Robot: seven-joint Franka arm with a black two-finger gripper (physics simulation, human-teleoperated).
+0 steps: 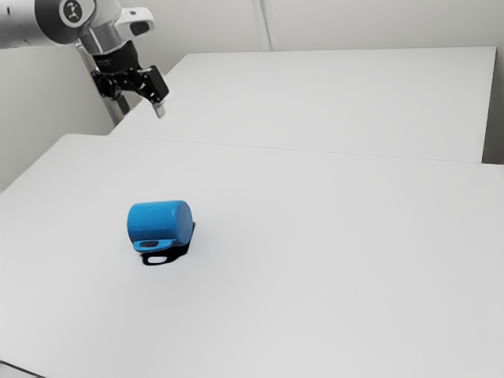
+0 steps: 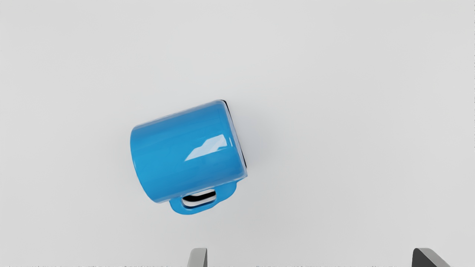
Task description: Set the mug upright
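Note:
My gripper [image 1: 160, 109] is high above the table at the exterior view's upper left, well apart from the mug. A blue mug [image 1: 160, 222] lies on its side on the white table, its closed base facing the exterior view's right and its handle low, on the side toward the camera. In the wrist view the same mug [image 2: 185, 152] shows its glossy side wall and its handle. There my gripper [image 2: 310, 257] has its two fingertips wide apart, with bare table between them.
The white table [image 1: 331, 260] extends around the mug. Behind it a second white surface [image 1: 331, 94] reaches to the pale walls. A thin dark line lies at the exterior view's lower left corner.

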